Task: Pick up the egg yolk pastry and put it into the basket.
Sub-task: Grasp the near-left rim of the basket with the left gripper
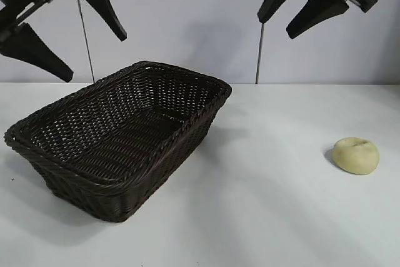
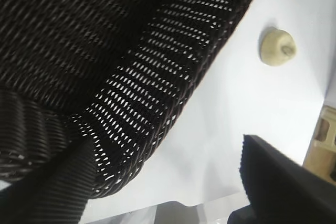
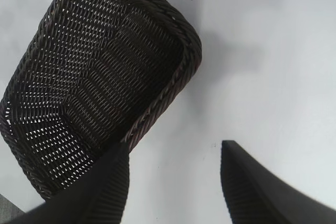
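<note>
The egg yolk pastry [image 1: 355, 155] is a small round pale cream-yellow bun lying on the white table at the right; it also shows in the left wrist view [image 2: 277, 47]. The basket [image 1: 75, 154] is a large dark brown wicker one standing empty at the left centre; it also shows in the left wrist view [image 2: 157, 108] and the right wrist view [image 3: 173, 90]. My left gripper [image 1: 94, 54] hangs open high above the basket's left side. My right gripper [image 1: 275, 28] hangs open high at the upper right, well above the table and up-left of the pastry.
The white table [image 1: 262, 217] spreads between basket and pastry. A grey wall with two thin vertical rods [image 1: 259, 48] stands behind. A tan object [image 2: 326, 140] shows past the table's edge in the left wrist view.
</note>
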### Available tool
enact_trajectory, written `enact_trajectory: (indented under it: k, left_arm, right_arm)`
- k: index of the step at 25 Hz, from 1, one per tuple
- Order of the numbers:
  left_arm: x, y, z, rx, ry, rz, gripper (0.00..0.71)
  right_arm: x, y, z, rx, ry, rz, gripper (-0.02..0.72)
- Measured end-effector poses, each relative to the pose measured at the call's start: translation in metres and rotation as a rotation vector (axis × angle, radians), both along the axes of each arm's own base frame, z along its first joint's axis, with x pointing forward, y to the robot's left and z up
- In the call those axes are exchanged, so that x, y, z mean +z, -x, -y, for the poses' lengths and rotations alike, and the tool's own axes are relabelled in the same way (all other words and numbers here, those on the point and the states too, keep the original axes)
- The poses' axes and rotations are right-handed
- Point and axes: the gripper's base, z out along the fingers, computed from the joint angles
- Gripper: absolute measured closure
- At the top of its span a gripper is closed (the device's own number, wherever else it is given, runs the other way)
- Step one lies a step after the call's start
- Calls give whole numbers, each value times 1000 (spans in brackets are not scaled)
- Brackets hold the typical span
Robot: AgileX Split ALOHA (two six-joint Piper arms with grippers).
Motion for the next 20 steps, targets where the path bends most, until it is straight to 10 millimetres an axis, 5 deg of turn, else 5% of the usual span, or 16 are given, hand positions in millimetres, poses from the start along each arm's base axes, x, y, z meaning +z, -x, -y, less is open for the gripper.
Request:
enact_trajectory:
  k: [9, 20]
  left_arm:
    - [-1, 43, -20, 112, -70, -34, 158]
    - [-47, 75, -34, 397, -46, -127, 158]
  right_arm:
    - [0, 0, 0, 0, 0, -1, 315]
    - [0, 1, 0, 4, 1, -8, 315]
